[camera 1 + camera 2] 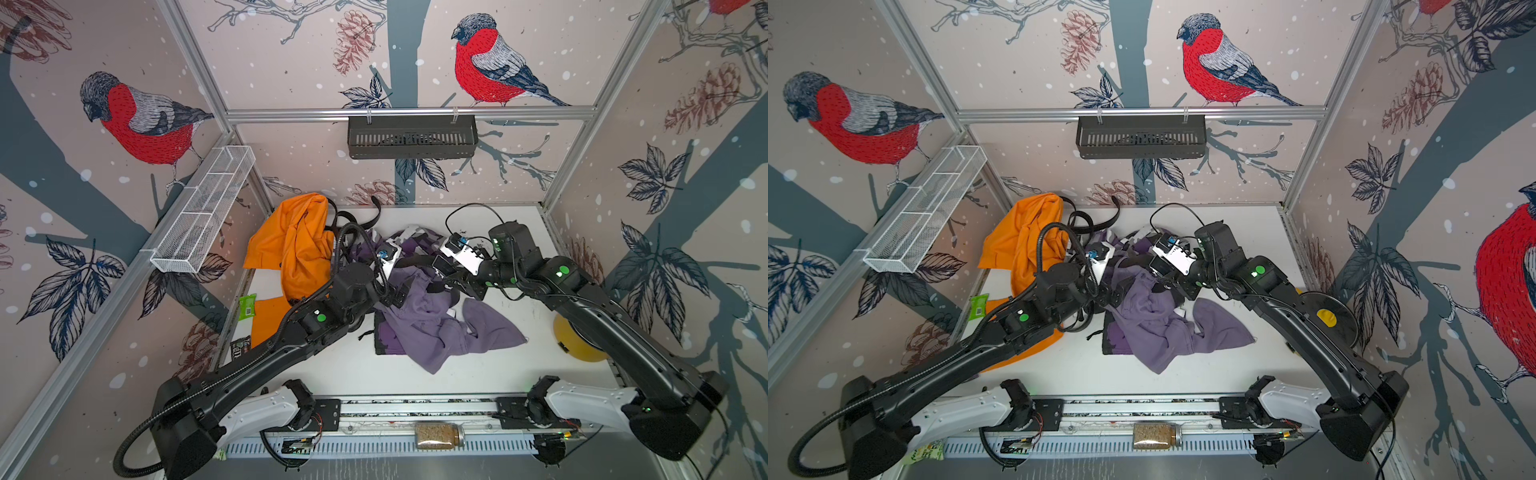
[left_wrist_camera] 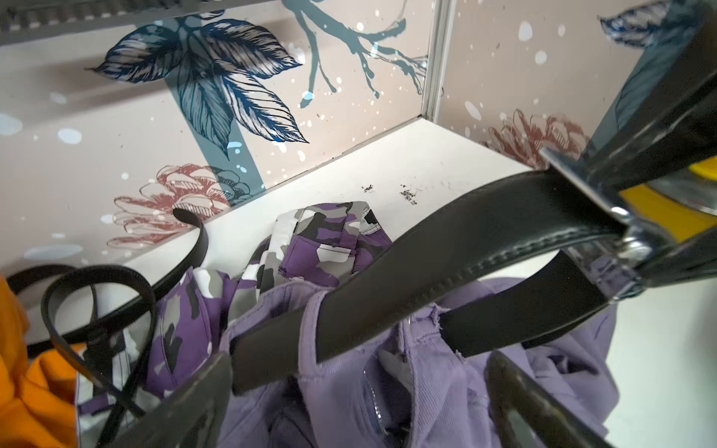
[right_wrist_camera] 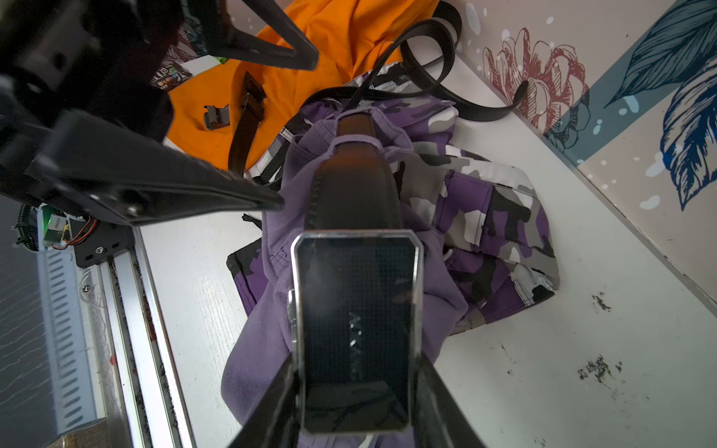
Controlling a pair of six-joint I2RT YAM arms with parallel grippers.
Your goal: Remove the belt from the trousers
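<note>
– Lilac trousers (image 1: pixel 432 324) lie crumpled mid-tabletop (image 1: pixel 415 374), with the black belt (image 2: pixel 446 263) threaded through their loops. Any containers?
– One jar (image 1: pixel 439 435) lies on its side at the front rail, full of tan grains. The wire basket (image 1: pixel 203 216) hangs on the left wall. The black basket (image 1: pixel 411 137) hangs on the rear wall, and I cannot tell what it holds.
– And the arms?
– The right end effector (image 3: pixel 357 364) clamps the buckle (image 3: pixel 355 329). The left end effector (image 2: pixel 359 360) is spread wide over the waistband.
– Room to move?
– Bare tabletop runs toward the front edge and into the right rear corner. The orange cloth (image 1: pixel 291 245) crowds the left rear.
</note>
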